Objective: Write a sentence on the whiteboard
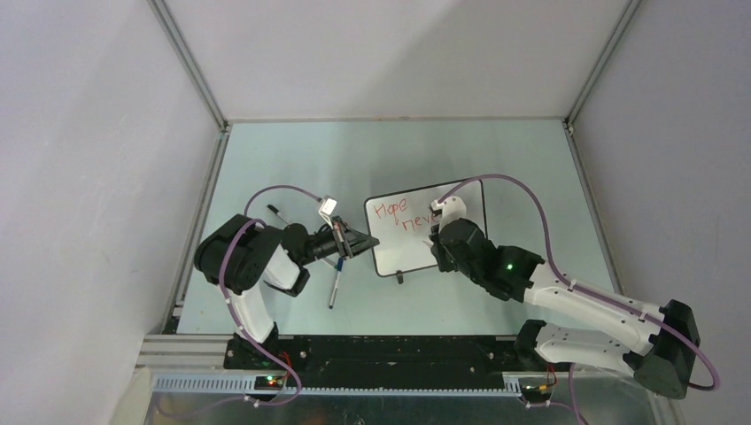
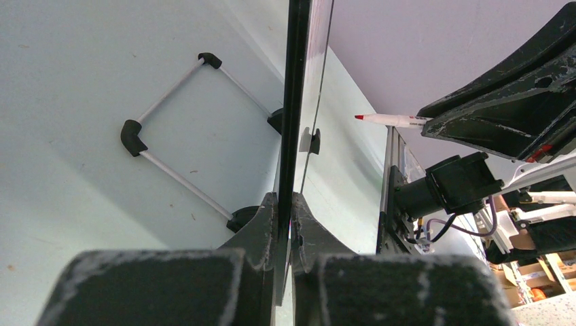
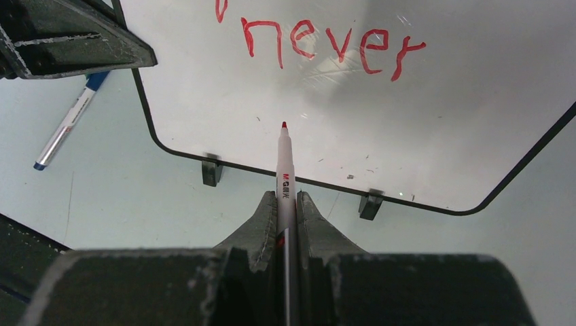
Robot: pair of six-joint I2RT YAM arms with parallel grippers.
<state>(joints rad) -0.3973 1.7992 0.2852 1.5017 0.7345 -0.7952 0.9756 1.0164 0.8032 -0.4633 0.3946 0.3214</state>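
White-and-black jointed arms (image 1: 266,261), looping purple cables (image 1: 288,187), scuffed black fingers (image 3: 261,224), small green light (image 1: 510,266)

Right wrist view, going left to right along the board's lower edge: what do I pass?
White pen with blue ends → small black foot of the glossy white, black-framed whiteboard → red-tipped white marker clamped in the right gripper → second black foot.
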